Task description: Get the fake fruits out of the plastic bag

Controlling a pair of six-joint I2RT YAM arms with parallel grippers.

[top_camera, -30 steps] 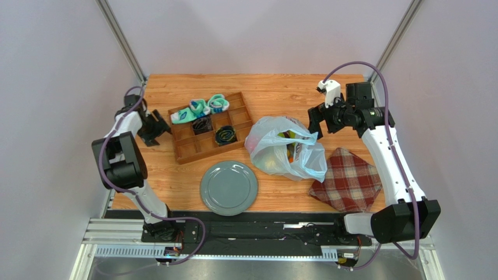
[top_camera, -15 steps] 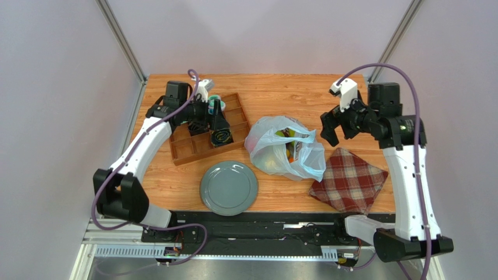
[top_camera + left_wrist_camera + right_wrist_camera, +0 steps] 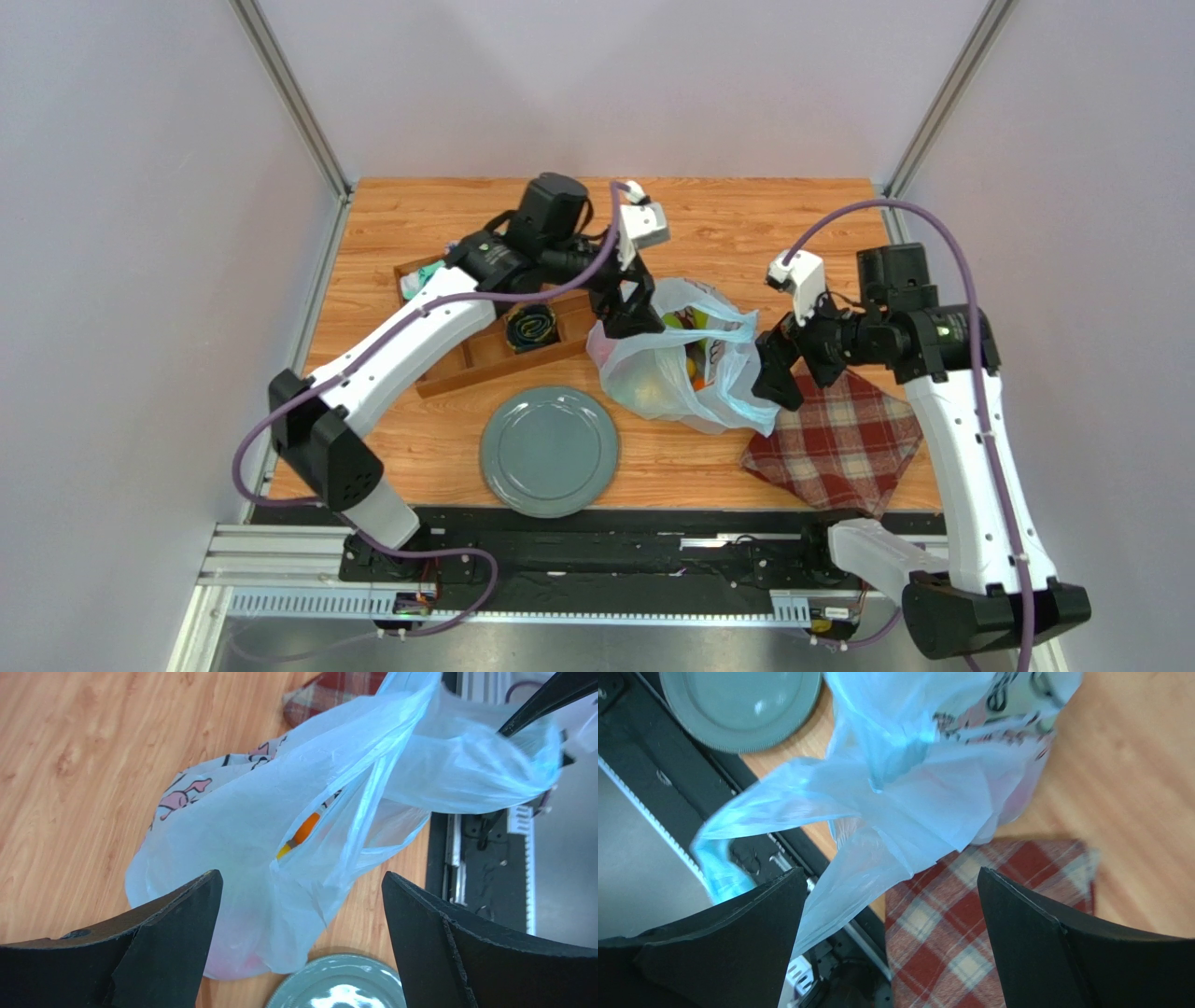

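Plastic bag (image 3: 686, 367) sits mid-table between the wooden tray (image 3: 446, 367) and the plaid cloth (image 3: 842, 445), just behind the grey plate (image 3: 550, 451). Top view: fake fruits (image 3: 682, 331) show as orange and green bits in the bag mouth. None lies out on the table (image 3: 730, 224). Left gripper (image 3: 627, 303) is at the bag's far-left top edge and right gripper (image 3: 780, 378) at its right side, both with jaws apart and nothing held.

Left wrist view: fingers (image 3: 161, 952) are spread wide and the bag fills the gap beneath them. One handle loop is twisted across the mouth, and a sliver of orange fruit (image 3: 306, 829) shows through the slit. Cannot tell whether the fingers touch the film.

Right wrist view: fingers (image 3: 717, 945) are also wide apart. Crumpled bag film hangs between them, with the cloth below and the plate at the corner.

Step, as judged: the approach, both claws bracketing the bag and no fruit out yet. Next move calls for one claw to pinch a handle or the rim and hold the mouth open while the other reaches in. The film is thin and slippery, so the whole bag is likely to drag.
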